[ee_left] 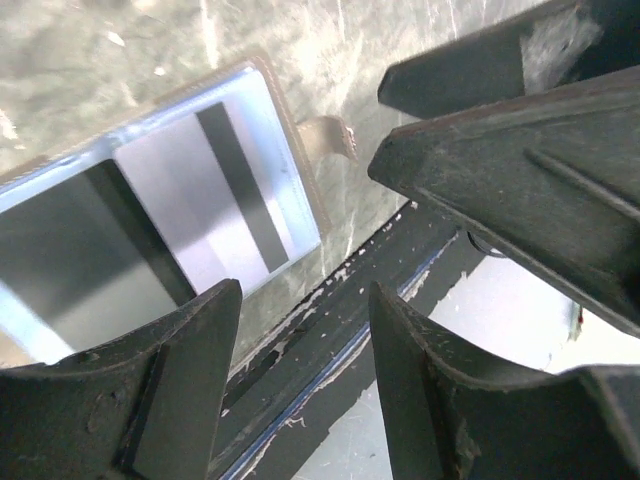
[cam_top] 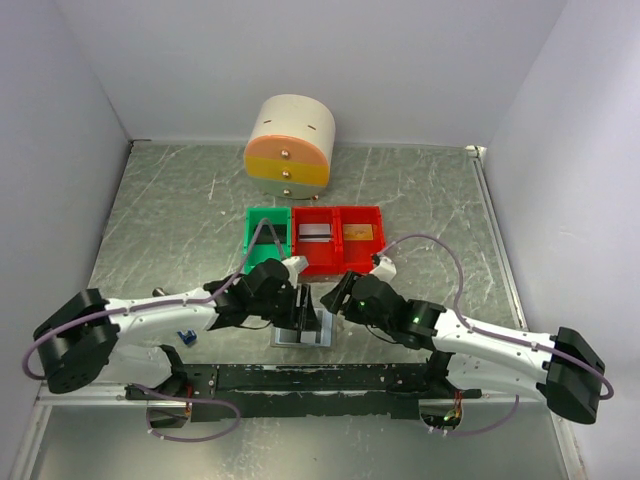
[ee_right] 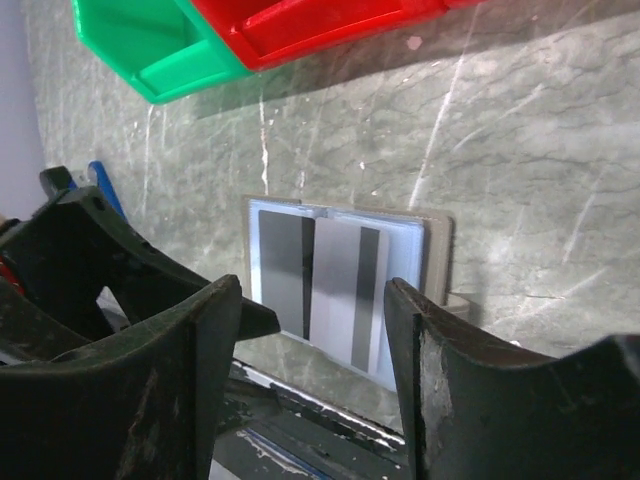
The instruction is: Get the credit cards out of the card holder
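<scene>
card holder (ee_right: pixel 437 250) lies open flat, credit cards (ee_right: pixel 345 290) in its pockets; left gripper (ee_left: pixel 305 310) and right gripper (ee_right: pixel 312 300) above it, part open, empty; i'd pin the holder with one, pinch a card edge with the other

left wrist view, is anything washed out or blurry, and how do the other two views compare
Left wrist: the card holder rim glares near white, and the table behind it is slightly soft. Right wrist: card holder sharp, right tool dark and underlit. Top external: even light, mild sheen on the table.
</scene>
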`<state>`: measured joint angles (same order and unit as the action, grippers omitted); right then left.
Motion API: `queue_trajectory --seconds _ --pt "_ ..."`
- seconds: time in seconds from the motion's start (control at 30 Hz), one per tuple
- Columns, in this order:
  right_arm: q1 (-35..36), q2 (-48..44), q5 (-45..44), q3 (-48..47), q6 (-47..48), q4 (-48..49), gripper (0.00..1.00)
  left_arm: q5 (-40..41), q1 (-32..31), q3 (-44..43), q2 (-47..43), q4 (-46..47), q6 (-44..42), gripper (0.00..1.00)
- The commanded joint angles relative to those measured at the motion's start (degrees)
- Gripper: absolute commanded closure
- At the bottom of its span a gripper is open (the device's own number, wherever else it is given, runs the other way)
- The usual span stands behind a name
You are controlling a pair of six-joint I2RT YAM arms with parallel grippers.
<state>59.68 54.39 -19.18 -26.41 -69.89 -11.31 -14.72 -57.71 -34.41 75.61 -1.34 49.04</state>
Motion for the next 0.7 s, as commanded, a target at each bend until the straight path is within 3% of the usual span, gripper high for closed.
queue_trajectory --seconds 0.0,0.3,0.53,0.67 --pt "-0.26 1.34 2.97 0.95 3.0 6.52 0.45 9.37 -0.29 0.52 -5.34 -7.0 0.43 0.35" --pt "-0.21 11.22 9.37 -1.73 5.65 13.17 0.7 15.67 -0.29 2.5 -9.12 -10.69 4.7 0.38" --pt "-0.24 17.69 11.48 -3.64 4.77 11.13 0.72 18.55 -0.27 3.16 -12.02 -11.03 5.37 0.34" --pt "-0.2 19.57 10.68 -3.56 3.54 9.18 0.73 14.18 -0.21 3.39 -10.11 -7.44 3.66 0.32"
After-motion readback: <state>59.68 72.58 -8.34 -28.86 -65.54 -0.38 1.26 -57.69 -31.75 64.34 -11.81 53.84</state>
